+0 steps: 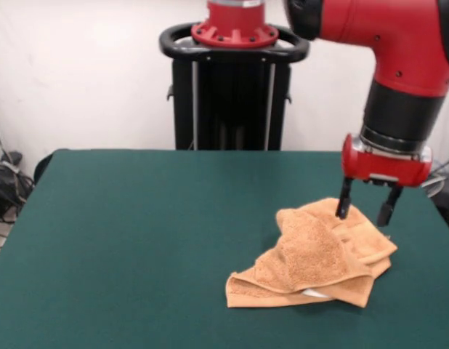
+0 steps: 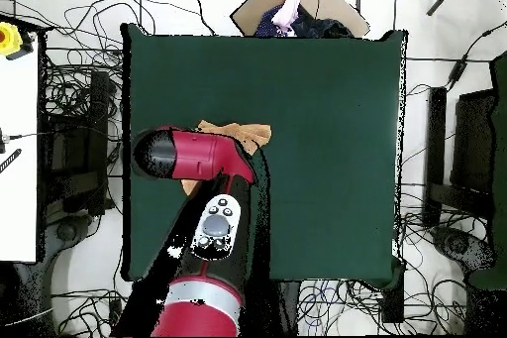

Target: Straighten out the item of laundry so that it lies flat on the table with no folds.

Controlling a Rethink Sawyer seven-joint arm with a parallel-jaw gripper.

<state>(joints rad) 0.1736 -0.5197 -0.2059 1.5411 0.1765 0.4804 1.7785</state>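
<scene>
On the front view, nearest the camera, one orange-tan terry towel [image 1: 312,254] lies crumpled in overlapping folds on the dark green surface [image 1: 137,240], around the middle of its depth and toward the right-hand side of the picture; a sliver of white tag [image 1: 317,294] peeks from under a fold at the towel's near side. Just behind, the end effector [image 1: 365,206] points straight down over the towel's far edge, its two dark fingers [image 1: 344,201] spread fairly wide, tips at or just above the cloth and gripping nothing. One red and black arm [image 1: 399,80] drops to it from the upper right. Farthest back stands the black pedestal [image 1: 232,87].

The overhead view hides the end effector under the arm [image 2: 198,161]; only parts of the towel [image 2: 243,136] show beyond it.
</scene>
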